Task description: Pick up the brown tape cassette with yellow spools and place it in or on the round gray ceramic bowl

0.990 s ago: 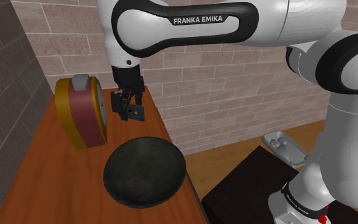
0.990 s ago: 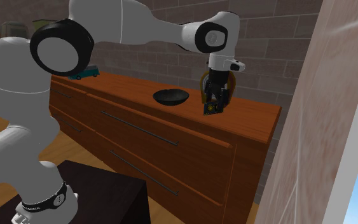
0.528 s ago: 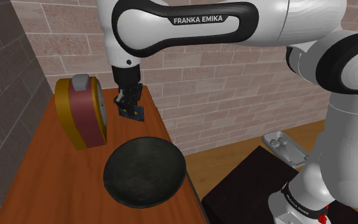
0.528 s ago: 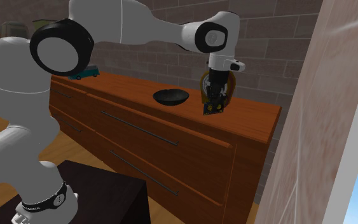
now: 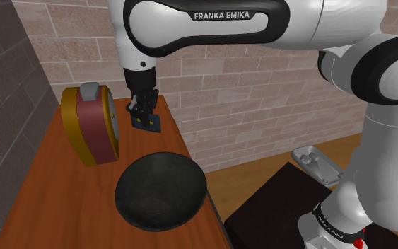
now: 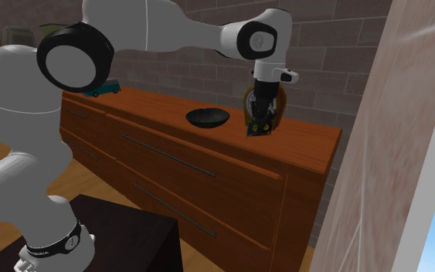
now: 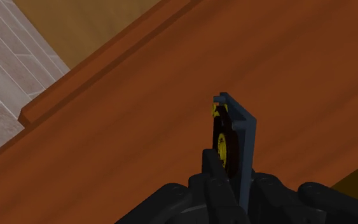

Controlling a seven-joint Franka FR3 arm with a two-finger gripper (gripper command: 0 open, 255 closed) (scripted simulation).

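Currently my gripper (image 5: 142, 117) is clenched on the tape cassette (image 5: 148, 124). I hold it on edge from above, with its lower edge about level.

1. Cassette location. In the shoulder view, the cassette hangs beyond the round dark grey bowl (image 5: 160, 191), toward the brick wall (image 5: 225, 78). It is apart from the bowl's rim. In the second exterior view, my gripper (image 6: 259, 122) carries the cassette (image 6: 256, 130) just to that view's right of the bowl (image 6: 208, 117).

2. Grip detail. In the wrist view, my gripper (image 7: 233, 178) clamps the cassette (image 7: 242, 130) between both fingers. The dark grey-blue shell faces edge-on. A brown reel and one yellow spool show on one side. The other face is hidden, and the shell covers most of one finger.

3. Clearance. The cassette appears to be clear of the wooden sideboard top (image 5: 56, 205). No view shows the gap plainly.

4. Obstructions.
- A red-and-gold clock (image 5: 91, 127) stands beside the bowl. Its face is turned nearly edge-on and cannot be read.
- In the second exterior view, my gripper covers most of this clock.
- My upper arm cuts off the top of the shoulder view.

5. Other items. A small teal toy car (image 6: 104, 88) sits at the sideboard's far end from the bowl. Its details are hard to make out.
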